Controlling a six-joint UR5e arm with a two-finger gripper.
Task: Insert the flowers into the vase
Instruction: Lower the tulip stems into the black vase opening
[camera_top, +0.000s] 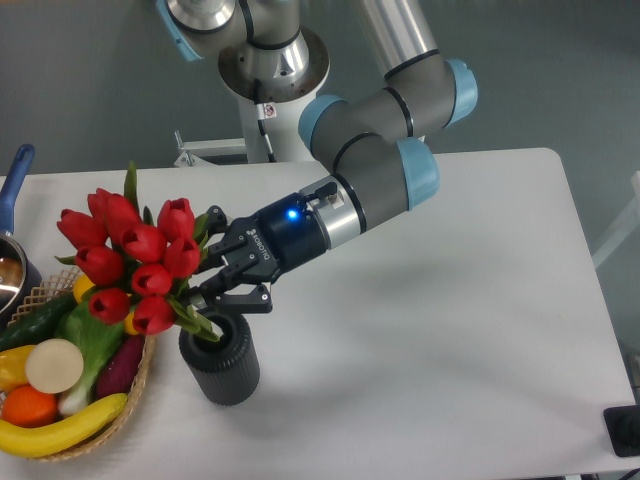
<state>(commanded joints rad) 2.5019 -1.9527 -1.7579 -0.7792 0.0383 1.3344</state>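
The vase (220, 356) stands upright on the table (450, 320), just right of the basket (135, 375). The flowers (135, 262) tilt left above it, stems entering its mouth. The gripper (222, 275) clamps their stems, just right of the blooms.

The flowers (135, 265) lean left, stems in the vase (220, 357), basket (140, 375) just left of it

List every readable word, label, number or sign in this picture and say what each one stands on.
"ROBOTIQ": white lettering on the black body of the gripper; small, only just legible.
Small white and red sticker on the grey robot base column: too small to read.
No text shows on the bunch of red tulips, the dark grey ribbed vase or the wicker basket.
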